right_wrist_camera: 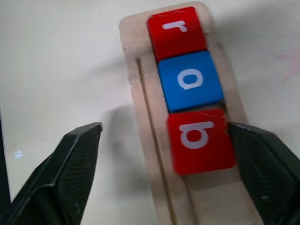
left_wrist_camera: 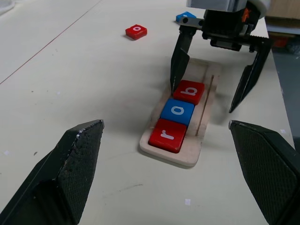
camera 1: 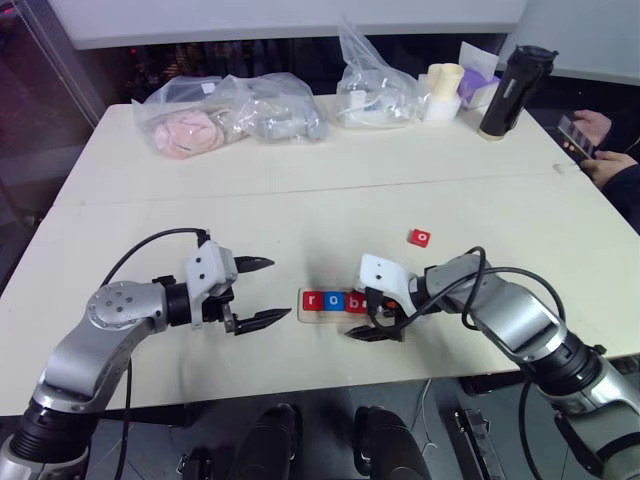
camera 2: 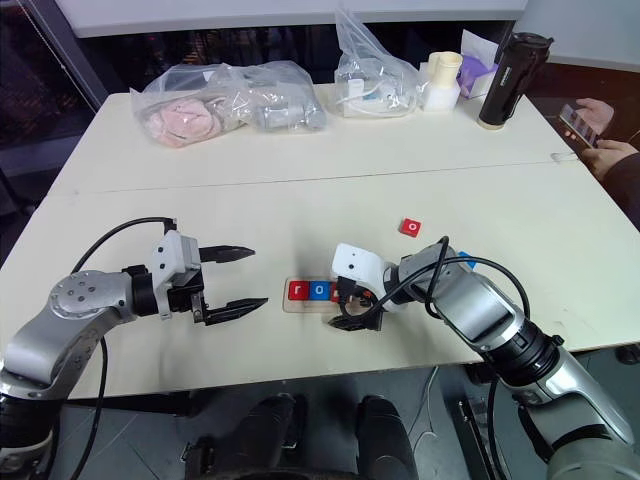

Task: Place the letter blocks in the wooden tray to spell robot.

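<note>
The wooden tray (left_wrist_camera: 169, 153) lies near the table's front edge. In it sit three letter blocks in a row: a red r (left_wrist_camera: 168, 135), a blue o (left_wrist_camera: 178, 111) and a red b (left_wrist_camera: 189, 92). My right gripper (left_wrist_camera: 203, 99) is open and points down over the tray, its fingers standing either side of the b block with nothing held. My left gripper (camera 1: 279, 289) hangs open and empty just left of the tray. A loose red o block (camera 1: 420, 237) lies on the table beyond the tray. A blue block (left_wrist_camera: 186, 17) lies behind my right gripper.
At the table's far side lie clear plastic bags (camera 1: 230, 118) (camera 1: 375, 85), a cream cup (camera 1: 444, 88) and a black tumbler (camera 1: 513, 92). A person's hand holding a phone (camera 1: 590, 135) is at the far right edge.
</note>
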`<state>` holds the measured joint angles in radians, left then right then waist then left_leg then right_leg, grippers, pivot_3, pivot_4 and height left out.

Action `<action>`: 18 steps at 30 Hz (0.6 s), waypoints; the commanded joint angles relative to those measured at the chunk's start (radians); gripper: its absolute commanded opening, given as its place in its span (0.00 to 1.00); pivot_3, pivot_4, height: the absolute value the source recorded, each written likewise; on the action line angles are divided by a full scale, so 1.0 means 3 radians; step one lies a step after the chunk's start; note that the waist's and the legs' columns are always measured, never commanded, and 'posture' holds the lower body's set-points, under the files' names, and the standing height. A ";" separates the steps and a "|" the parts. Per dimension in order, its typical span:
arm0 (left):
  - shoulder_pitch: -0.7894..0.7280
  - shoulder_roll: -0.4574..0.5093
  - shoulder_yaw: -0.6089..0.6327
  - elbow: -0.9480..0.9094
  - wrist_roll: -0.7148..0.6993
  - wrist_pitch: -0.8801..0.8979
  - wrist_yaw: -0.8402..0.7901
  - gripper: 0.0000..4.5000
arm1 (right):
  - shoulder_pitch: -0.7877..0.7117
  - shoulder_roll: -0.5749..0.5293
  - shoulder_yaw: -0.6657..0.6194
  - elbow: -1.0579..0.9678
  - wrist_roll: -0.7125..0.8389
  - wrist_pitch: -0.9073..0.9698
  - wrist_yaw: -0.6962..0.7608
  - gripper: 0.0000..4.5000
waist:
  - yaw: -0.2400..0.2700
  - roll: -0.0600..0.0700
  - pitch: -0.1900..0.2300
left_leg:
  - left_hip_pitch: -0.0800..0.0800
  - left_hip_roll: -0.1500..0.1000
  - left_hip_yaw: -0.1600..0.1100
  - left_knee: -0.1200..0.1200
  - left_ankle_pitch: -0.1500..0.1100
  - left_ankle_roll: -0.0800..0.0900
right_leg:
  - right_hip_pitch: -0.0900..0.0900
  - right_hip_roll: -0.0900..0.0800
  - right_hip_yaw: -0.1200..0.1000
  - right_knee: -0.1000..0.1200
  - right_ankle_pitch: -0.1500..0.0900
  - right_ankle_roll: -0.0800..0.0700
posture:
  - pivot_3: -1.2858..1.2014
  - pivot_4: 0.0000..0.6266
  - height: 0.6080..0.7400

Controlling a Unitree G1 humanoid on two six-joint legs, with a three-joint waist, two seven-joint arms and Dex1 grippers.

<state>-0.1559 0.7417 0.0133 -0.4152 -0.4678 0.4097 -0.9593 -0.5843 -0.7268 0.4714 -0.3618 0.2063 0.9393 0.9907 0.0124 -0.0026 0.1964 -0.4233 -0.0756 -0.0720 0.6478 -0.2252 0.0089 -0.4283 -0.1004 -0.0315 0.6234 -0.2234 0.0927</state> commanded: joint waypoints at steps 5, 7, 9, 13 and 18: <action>-0.0029 -0.0015 -0.0016 -0.0072 -0.0021 -0.0010 -0.0010 1.00 | -0.0091 -0.0090 -0.0297 -0.0291 0.0152 0.0128 -0.0016 0.99 | 0.0003 0.0000 0.0000 | 0.0000 0.0000 0.0000 0.0000 0.0000 0.0000 | 0.0000 -0.0001 0.0000 0.0000 0.0000 0.0000 | 0.52 0.24 1.00; -0.0036 -0.0022 -0.0026 -0.0070 -0.0018 -0.0009 -0.0011 1.00 | -0.0106 -0.0097 -0.0334 -0.0326 0.0172 0.0156 -0.0041 0.99 | 0.0001 0.0000 0.0000 | 0.0000 0.0000 0.0000 0.0000 0.0000 0.0000 | 0.0000 -0.0001 0.0000 0.0000 0.0000 0.0000 | 0.52 0.24 1.00; -0.0044 -0.0029 -0.0038 -0.0072 -0.0019 -0.0004 -0.0015 1.00 | -0.0122 -0.0103 -0.0368 -0.0353 0.0183 0.0177 -0.0070 0.99 | 0.0001 0.0000 0.0000 | 0.0000 0.0000 0.0000 0.0000 0.0000 0.0000 | 0.0000 -0.0001 0.0000 0.0000 0.0000 0.0000 | 0.52 0.24 1.00; -0.0061 -0.0027 -0.0053 -0.0057 -0.0018 -0.0012 -0.0019 1.00 | -0.0116 -0.0099 -0.0373 -0.0298 0.0126 0.0150 -0.0175 0.99 | 0.0001 0.0000 0.0000 | 0.0000 0.0000 0.0000 0.0000 0.0000 0.0000 | 0.0000 -0.0003 0.0000 0.0000 0.0000 0.0000 | 0.52 0.24 1.00; -0.0070 -0.0024 -0.0062 -0.0054 -0.0020 -0.0015 -0.0013 1.00 | -0.0052 -0.0109 -0.0287 -0.0165 0.0044 0.0013 -0.0219 0.99 | 0.0001 0.0000 0.0000 | 0.0000 0.0000 0.0000 0.0000 0.0000 0.0000 | 0.0000 -0.0004 0.0000 0.0000 0.0000 0.0000 | 0.52 0.24 1.00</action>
<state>-0.1650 0.7346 -0.0145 -0.4145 -0.4675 0.4099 -0.9605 -0.6005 -0.7550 0.3854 -0.4112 0.2296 0.9688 0.9295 0.0127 -0.0026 0.1964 -0.4234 -0.0756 -0.0720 0.6478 -0.2252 0.0089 -0.4283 -0.1014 -0.0315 0.6234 -0.2234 0.0926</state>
